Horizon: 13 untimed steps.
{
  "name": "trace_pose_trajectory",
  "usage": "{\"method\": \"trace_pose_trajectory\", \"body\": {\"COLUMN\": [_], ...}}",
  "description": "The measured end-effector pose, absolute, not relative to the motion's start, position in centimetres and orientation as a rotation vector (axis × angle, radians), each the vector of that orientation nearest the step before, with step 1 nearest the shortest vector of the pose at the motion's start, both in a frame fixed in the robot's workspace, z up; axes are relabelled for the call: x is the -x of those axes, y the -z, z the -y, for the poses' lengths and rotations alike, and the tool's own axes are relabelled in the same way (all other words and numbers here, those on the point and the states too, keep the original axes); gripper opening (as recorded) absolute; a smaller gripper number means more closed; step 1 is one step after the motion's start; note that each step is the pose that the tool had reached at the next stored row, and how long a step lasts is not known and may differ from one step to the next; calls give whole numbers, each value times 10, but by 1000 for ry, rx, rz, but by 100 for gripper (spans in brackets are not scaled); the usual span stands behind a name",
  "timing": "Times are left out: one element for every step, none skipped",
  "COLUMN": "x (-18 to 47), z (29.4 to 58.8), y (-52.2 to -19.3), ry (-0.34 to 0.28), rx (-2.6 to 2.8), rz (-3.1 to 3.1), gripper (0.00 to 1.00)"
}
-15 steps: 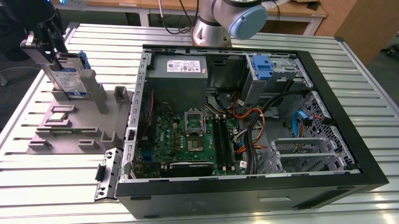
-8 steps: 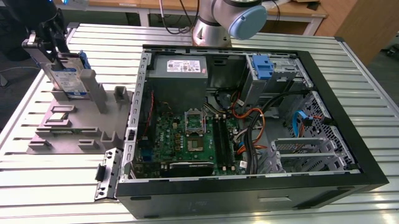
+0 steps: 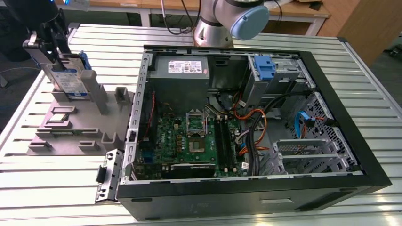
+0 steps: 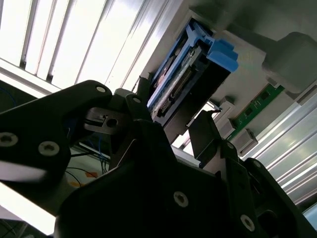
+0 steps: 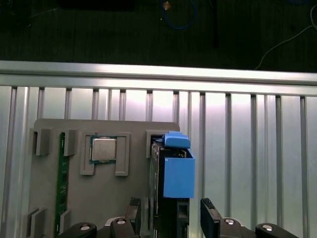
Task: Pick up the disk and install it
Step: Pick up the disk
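The disk, silver with a white-and-blue label and blue rails, stands upright on edge in a slot of the grey fixture at the exterior view's left. My gripper hangs over its top edge. In the first wrist view the disk runs edge-on between the two black fingers, with a thin gap on each side. Light also shows between the disk and one finger in the second wrist view. The gripper is open astride the disk.
The open computer case lies at the exterior view's right with its motherboard, grey power-supply box, cables and a bare blue bracket in the drive cage. The fixture also holds a processor chip and a green memory stick.
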<state>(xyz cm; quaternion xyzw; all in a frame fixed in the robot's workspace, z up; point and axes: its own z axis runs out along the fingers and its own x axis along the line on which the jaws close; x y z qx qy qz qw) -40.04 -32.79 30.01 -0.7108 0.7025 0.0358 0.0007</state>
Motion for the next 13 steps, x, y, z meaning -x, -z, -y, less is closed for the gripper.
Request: {"method": "trace_pose_trajectory", "body": {"x": [400, 400, 400, 400, 400, 400, 400, 400, 400, 400, 400, 400, 400], "z": [328, 328, 328, 328, 328, 328, 328, 328, 328, 328, 328, 328, 328], "y": [-300, -300, -300, -300, -300, -300, -300, -300, -300, -300, -300, -300, -300], "ry": [-113, -113, -113, -113, -113, -113, -113, -113, -113, -113, -113, -113, -113], "rx": [2232, 2232, 2232, 2232, 2232, 2231, 2231, 2231, 2231, 2231, 2231, 2231, 2231], "rz": [-2206, -2206, -2206, -2206, -2206, -2206, -2206, -2207, -2207, -2207, -2207, -2207, -2207], "gripper": [59, 59, 59, 59, 59, 57, 57, 51, 51, 51, 49, 49, 42]}}
